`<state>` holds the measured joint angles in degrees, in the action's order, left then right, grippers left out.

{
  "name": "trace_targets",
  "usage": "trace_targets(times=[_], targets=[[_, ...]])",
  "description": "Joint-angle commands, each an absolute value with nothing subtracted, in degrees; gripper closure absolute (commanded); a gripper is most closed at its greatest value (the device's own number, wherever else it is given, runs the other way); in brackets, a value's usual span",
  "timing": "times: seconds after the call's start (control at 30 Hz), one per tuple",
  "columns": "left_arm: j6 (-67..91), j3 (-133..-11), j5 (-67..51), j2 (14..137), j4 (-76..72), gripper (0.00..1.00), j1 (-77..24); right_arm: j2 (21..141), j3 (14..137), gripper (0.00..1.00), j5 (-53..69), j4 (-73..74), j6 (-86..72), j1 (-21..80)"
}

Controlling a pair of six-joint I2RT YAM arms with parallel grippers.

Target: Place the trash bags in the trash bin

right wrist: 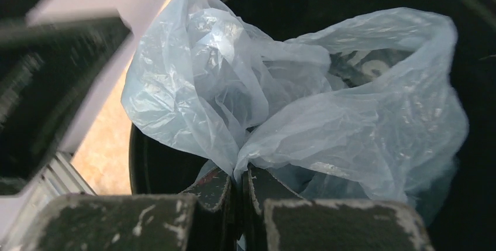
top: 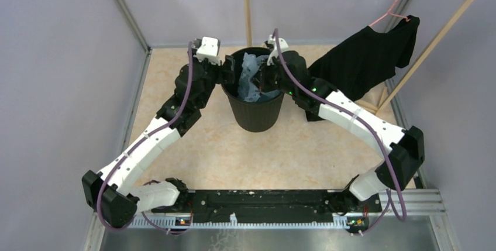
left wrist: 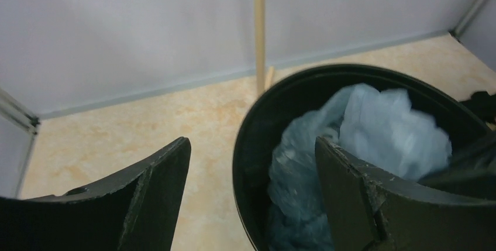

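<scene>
Right hand (right wrist: pixel 238 176), angled down over the bin (top: pixel 255 115), is pinching the bag (right wrist: pixel 292 116), which is crumpled; left hand (left wrist: pixel 252 156) is hovering wide open at the rim.

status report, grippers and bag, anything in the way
Right gripper shut on bag, over bin mouth. Left gripper open astride the rim. Bag partly in, top bunched above rim. Nothing blocking; T-shirt hangs clear.
</scene>
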<state>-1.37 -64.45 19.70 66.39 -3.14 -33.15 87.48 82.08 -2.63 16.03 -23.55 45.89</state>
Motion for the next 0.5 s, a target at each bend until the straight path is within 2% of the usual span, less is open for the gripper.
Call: trace_targets(times=[0.0, 0.1, 0.23, 0.47], targets=[[9.37, -67.44, 16.50, 62.86, 9.26, 0.12, -33.51, 81.48, 79.17, 1.00, -0.25, 5.05, -27.13, 43.83], [17.71, -68.27, 9.04, 59.99, 15.89, 0.07, -33.39, 79.78, 77.71, 0.96, 2.92, 2.22, -28.42, 42.39], [24.24, -70.61, -2.47, 60.65, 18.64, 0.06, -33.33, 77.56, 74.69, 0.94, 10.05, -2.87, -34.19, 39.98], [25.97, -73.39, -13.73, 66.13, 19.40, 0.04, -33.41, 77.94, 72.34, 0.90, 17.50, -6.35, -39.89, 36.29]])
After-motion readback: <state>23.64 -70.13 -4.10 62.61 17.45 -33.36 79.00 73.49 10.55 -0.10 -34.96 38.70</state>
